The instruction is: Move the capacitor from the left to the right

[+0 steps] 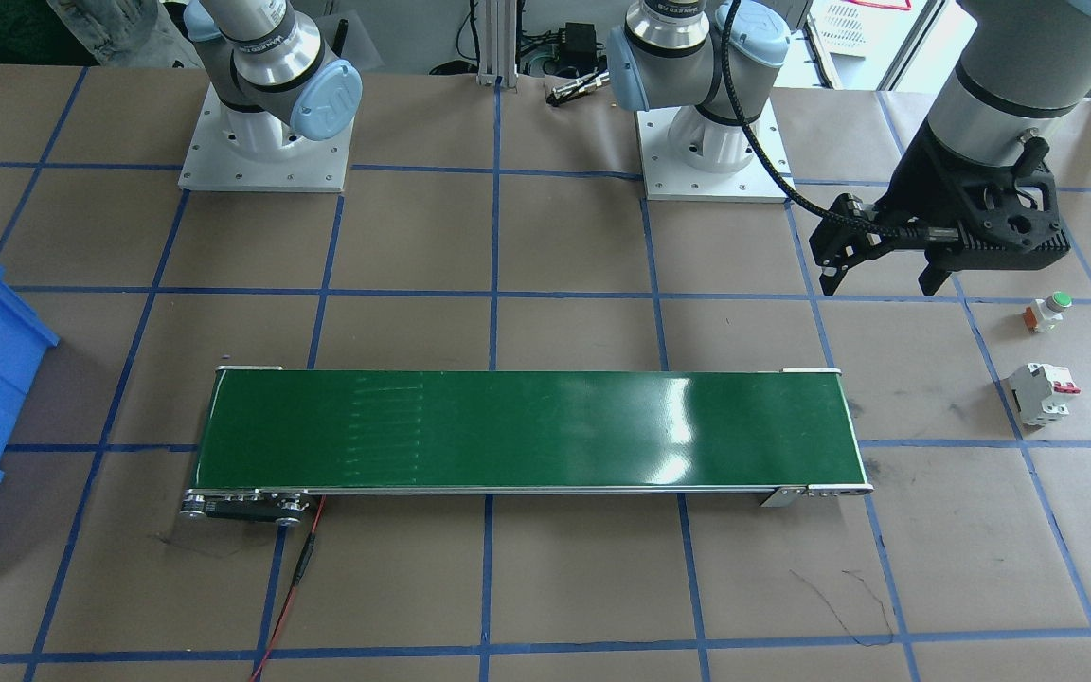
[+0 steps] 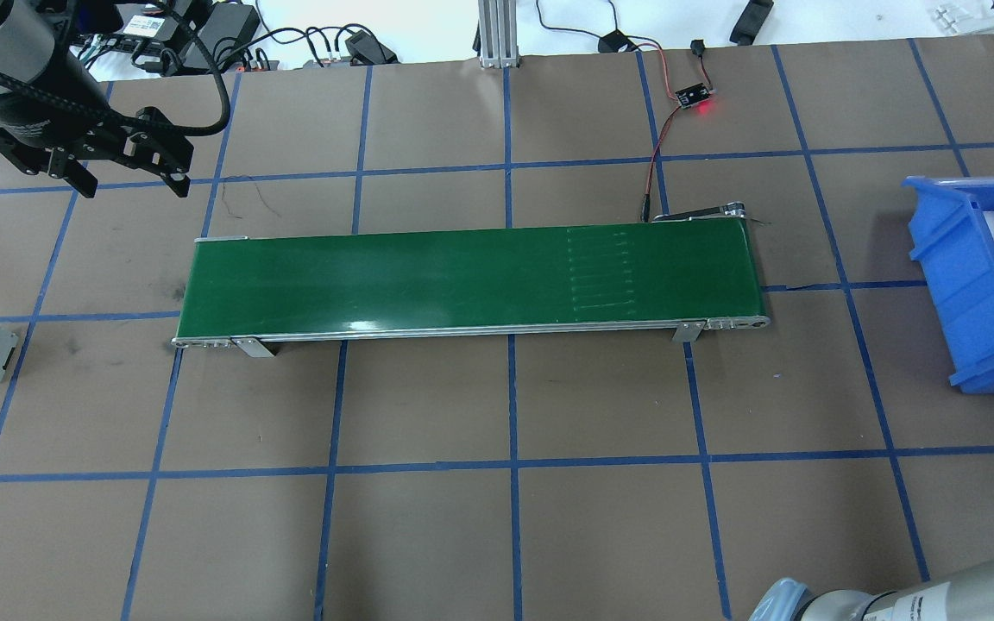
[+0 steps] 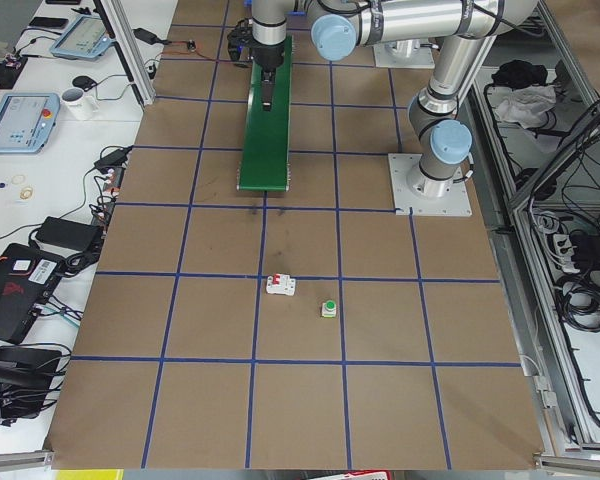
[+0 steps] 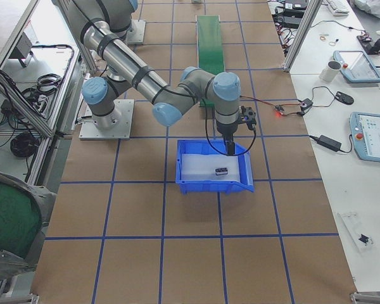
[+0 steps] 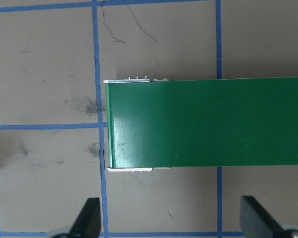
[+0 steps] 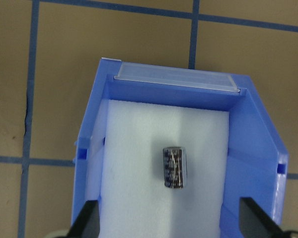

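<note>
Brown table (image 2: 462, 535): blue bin (image 6: 253, 129) holds capacitor (image 6: 174, 167) on white foam (image 6: 134, 148); left fingers (image 5: 89, 218), right fingers (image 6: 87, 223) spread, empty.

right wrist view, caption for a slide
Capacitor lies on white foam in the blue bin, below the open right gripper.

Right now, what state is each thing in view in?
Small black cylindrical capacitor: lying on its side on white foam in the blue plastic bin.
Right end effector: open, empty, above the capacitor.
Left end effector: open, empty, near the green conveyor belt's end.
Conveyor belt: nothing on it.
White breaker block with red levers: on the table, ungrasped.
Green-capped push button: on the table, ungrasped.
</note>
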You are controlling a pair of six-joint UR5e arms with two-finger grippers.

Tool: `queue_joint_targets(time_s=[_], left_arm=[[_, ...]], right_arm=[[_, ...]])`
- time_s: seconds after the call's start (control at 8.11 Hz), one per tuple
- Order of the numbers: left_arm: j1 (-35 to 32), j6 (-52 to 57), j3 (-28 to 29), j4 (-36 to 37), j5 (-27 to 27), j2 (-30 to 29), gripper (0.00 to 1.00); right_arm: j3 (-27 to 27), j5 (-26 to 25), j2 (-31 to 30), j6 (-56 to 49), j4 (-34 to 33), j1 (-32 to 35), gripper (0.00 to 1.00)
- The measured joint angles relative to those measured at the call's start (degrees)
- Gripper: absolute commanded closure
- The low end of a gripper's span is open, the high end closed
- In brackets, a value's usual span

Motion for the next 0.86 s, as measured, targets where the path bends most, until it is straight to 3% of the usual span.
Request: queue_joint_targets(time_s=[0.37,0.86], left_arm=[[0.0,0.0,0.0,0.0,0.0,0.0,0.0],[0.0,0.0,0.0,0.0,0.0,0.0,0.0]], right_arm=[[-3.54,-0.6,-7.09,6.5,14.88,1.76,0.0],[-5.03,-3.93,-13.08,28.71,24.6,15.19,0.0]])
